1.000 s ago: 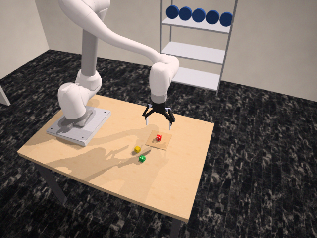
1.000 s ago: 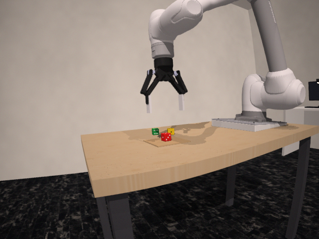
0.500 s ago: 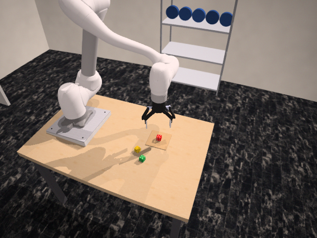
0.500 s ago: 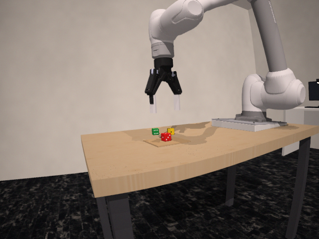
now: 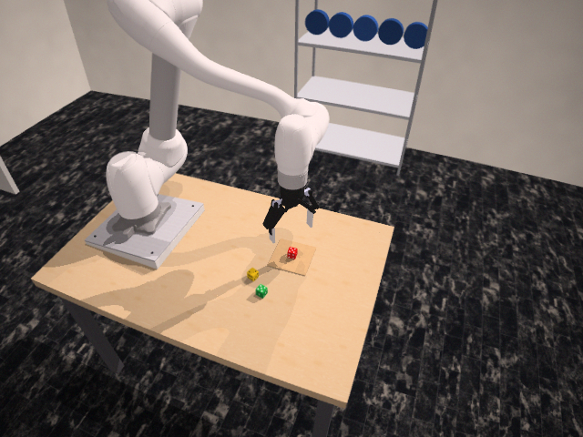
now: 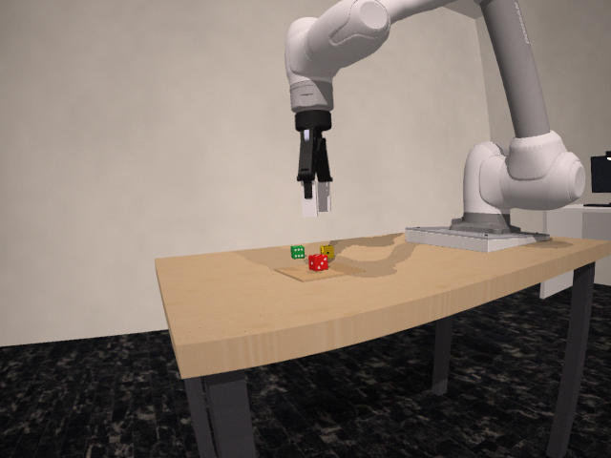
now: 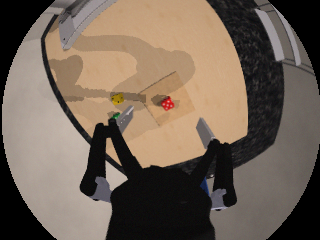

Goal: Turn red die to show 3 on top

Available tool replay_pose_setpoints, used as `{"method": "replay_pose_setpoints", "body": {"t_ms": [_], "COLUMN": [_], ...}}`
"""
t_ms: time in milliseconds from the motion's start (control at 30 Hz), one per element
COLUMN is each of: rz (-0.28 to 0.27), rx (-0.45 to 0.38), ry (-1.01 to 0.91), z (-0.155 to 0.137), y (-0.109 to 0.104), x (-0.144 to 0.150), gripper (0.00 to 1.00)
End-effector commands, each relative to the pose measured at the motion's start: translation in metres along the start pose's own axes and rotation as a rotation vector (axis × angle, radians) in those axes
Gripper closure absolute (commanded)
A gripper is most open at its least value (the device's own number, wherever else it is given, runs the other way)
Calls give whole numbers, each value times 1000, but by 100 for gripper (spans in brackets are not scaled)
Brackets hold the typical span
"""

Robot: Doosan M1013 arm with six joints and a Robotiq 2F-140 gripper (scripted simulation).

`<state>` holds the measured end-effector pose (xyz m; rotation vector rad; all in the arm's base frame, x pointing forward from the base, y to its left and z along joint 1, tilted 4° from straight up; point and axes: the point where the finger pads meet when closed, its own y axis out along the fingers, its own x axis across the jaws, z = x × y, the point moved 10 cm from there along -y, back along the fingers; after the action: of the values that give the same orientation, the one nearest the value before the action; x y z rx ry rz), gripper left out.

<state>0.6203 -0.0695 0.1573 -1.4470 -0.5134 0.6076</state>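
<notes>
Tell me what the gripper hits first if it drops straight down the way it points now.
Probably the mat or the red die on it. The open gripper points down, roughly above them; in the wrist view the die sits between the fingers, but exact alignment is uncertain.

The white arm (image 5: 220, 79) rose from its base (image 5: 186, 220), ran up through a grey upright link, then bent over and sloped down to the wrist (image 5: 296, 141), which pointed straight down. The black gripper (image 5: 291, 231) hung below it in the air, its fingers spread wide with nothing between them. In the side view the two pale fingertips (image 6: 309, 207) overlapped, one nearly behind the other. The wrist view showed both fingers splayed apart.
</notes>
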Motion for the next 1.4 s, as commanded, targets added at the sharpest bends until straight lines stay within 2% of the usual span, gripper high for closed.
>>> {"method": "replay_pose_setpoints", "body": {"t_ms": [0, 133, 167, 633, 700, 1167, 1267, 1367], "rz": [-11, -11, -11, -10, -10, -9, -9, -9], "rx": [0, -1, -1, -3, -3, -6, -6, -7], "ry": [-173, -223, -316, -774, -774, -1291, -1325, -1445], "z": [-3, -3, -3, -3, -3, -4, -4, -4], "y": [-3, -3, -3, -2, -2, -1, -1, -1], "x": [1, 1, 1, 1, 1, 1, 1, 1], "gripper": [0, 0, 0, 0, 0, 0, 0, 0]}}
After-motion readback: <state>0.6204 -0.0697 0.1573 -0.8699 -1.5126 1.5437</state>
